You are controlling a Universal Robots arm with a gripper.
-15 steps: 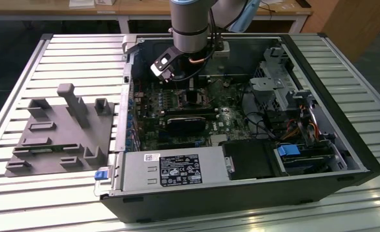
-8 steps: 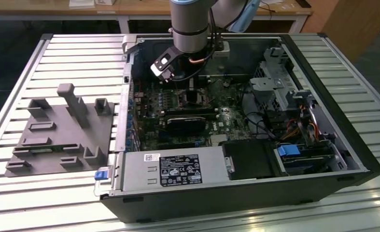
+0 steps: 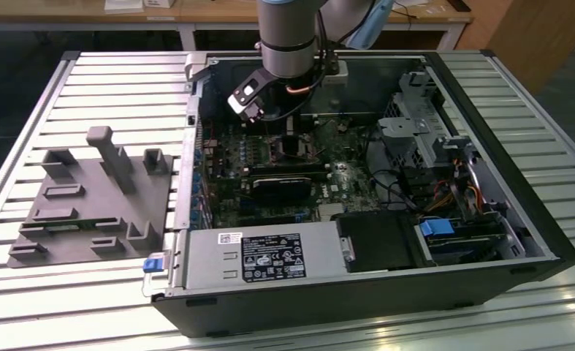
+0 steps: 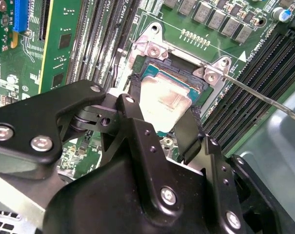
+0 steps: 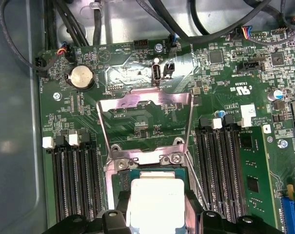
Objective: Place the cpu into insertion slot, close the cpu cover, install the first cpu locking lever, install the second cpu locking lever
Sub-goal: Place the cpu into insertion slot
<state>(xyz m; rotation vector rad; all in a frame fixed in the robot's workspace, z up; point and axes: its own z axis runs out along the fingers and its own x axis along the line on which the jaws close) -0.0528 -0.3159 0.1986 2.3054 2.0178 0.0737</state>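
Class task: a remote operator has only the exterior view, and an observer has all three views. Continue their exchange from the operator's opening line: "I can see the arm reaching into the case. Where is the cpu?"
Observer: In both wrist views the cpu sits between the fingers of the gripper, over the insertion slot. I cannot tell whether it is seated.
Operator: Is the cpu cover down?
Observer: No. In the first wrist view the cpu cover is swung open, away from the slot.
Operator: And the levers?
Observer: In the second wrist view one locking lever sticks out, free of the socket.
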